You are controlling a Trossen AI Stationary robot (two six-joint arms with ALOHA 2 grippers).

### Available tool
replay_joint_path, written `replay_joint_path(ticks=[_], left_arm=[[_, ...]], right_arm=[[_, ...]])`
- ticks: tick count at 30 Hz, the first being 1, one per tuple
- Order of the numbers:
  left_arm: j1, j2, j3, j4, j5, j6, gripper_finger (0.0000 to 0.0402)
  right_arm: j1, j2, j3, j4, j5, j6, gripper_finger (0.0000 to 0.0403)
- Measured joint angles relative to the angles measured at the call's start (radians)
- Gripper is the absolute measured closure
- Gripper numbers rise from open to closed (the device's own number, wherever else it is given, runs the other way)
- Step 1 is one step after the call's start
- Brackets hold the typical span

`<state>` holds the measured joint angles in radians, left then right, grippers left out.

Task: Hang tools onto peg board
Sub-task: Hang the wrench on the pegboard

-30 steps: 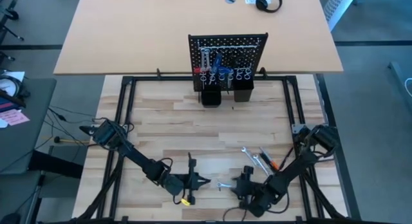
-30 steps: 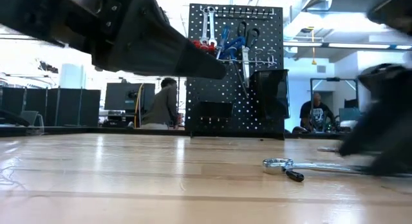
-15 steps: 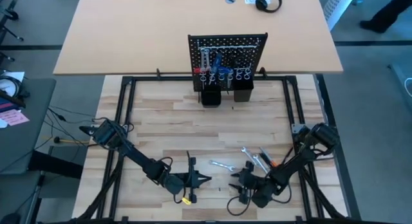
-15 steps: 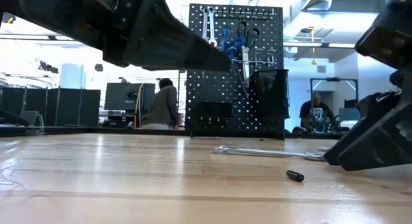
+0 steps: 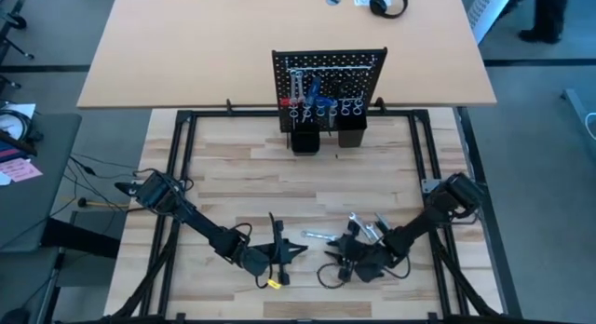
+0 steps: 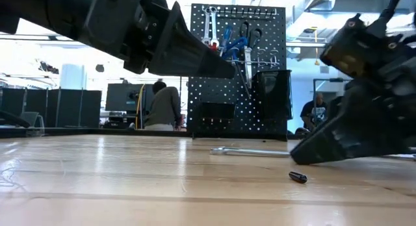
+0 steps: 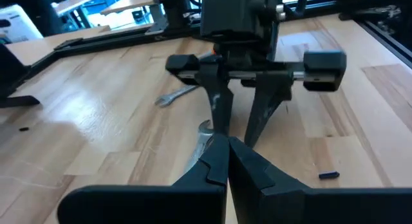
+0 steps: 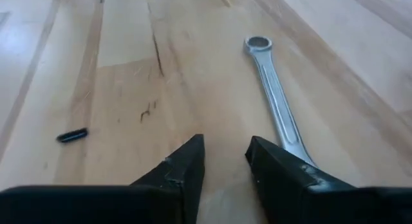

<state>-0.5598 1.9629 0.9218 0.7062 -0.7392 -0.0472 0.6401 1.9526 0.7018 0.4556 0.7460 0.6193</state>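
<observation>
A silver wrench (image 5: 320, 236) lies flat on the wooden table, ring end (image 8: 257, 43) pointing away from my right gripper. My right gripper (image 8: 225, 154) is low over the table at the near right. It is open, with bare wood between its fingers and the wrench along their far side. My left gripper (image 7: 227, 145) is shut on nothing and hovers opposite, pointing at the right one. The peg board (image 5: 329, 74) stands at the table's far edge with wrenches, blue-handled tools and scissors hanging on it (image 6: 227, 37). My right gripper has the wrench's near end (image 8: 297, 147) right beside the outer side of one finger (image 8: 283, 166). I cannot tell whether they touch. The wrench lies flat on the table and runs along the fingers, not between them.
More tools lie by my right arm: two silver wrenches (image 5: 363, 225) and an orange-and-black tool (image 5: 386, 225). A small black bit (image 6: 297, 177) lies on the wood near the front. Two black cups (image 5: 304, 140) stand at the peg board's base. Black frame rails (image 5: 177, 175) border the table.
My right gripper has gone toward the table's far edge. The wrench lay in front of it, nearer the front edge. It has shifted toward the far edge and now lies on the far side of the fingers.
</observation>
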Motion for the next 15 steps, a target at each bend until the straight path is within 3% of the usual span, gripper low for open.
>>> replay_joint_path(ticks=[10, 15], left_arm=[[-0.002, 0.0, 0.0, -0.014, -0.002, -0.028, 0.04], [-0.002, 0.0, 0.0, -0.015, -0.002, -0.029, 0.04]], right_arm=[[-0.108, 0.001, -0.088, 0.184, -0.052, -0.079, 0.0234], [-0.113, 0.005, -0.091, 0.317, -0.117, -0.247, 0.024]])
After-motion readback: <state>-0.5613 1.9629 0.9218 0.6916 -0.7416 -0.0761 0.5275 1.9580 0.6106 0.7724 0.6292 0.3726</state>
